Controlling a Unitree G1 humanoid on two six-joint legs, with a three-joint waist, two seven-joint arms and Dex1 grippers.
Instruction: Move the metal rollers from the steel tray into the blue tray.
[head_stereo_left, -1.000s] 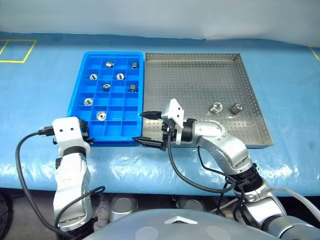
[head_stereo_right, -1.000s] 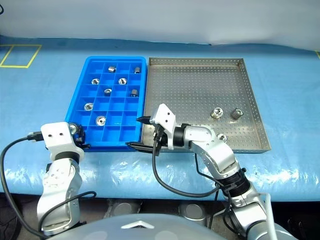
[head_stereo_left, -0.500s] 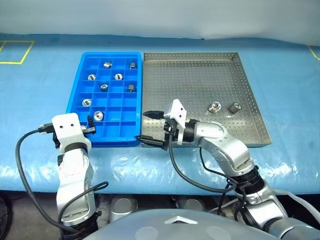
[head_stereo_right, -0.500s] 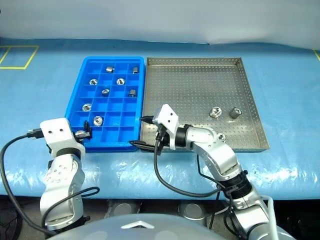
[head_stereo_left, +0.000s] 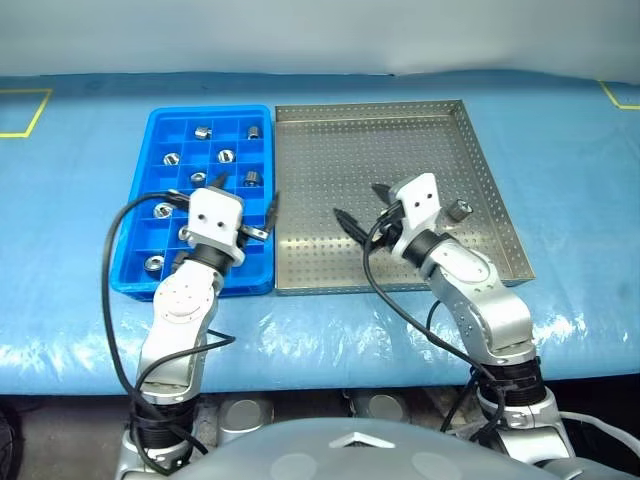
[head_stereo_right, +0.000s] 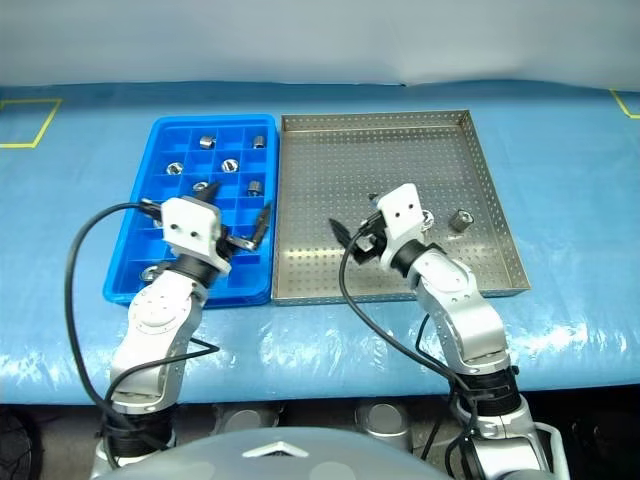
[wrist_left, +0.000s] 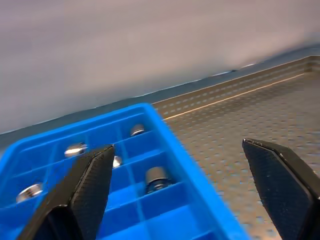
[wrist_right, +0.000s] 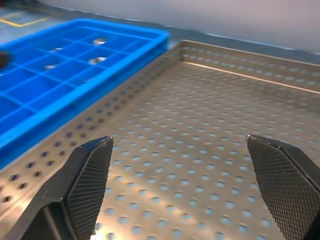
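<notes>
1. While both arms reach over the trays, the left gripper (head_stereo_left: 242, 205) stands with its jaws spread wide and released, holding nothing, above the near right part of the blue tray (head_stereo_left: 140, 215) beside its shared edge with the steel tray (head_stereo_left: 470, 140).
2. Jaws of the right gripper (head_stereo_left: 362, 205) are likewise spread wide and empty, over the middle of the steel tray's perforated floor.
3. Several metal rollers (head_stereo_left: 226, 155) sit singly in cells of the blue tray; some near cells are hidden by the left gripper.
4. One roller (head_stereo_left: 460, 209) lies in the steel tray just beside the right wrist, which may hide others.
5. Both trays lie side by side, touching, on the blue-covered counter (head_stereo_left: 560, 160).
6. Looking along its own fingers (wrist_left: 85, 190), the left wrist view shows rollers lying in their blue cells.
</notes>
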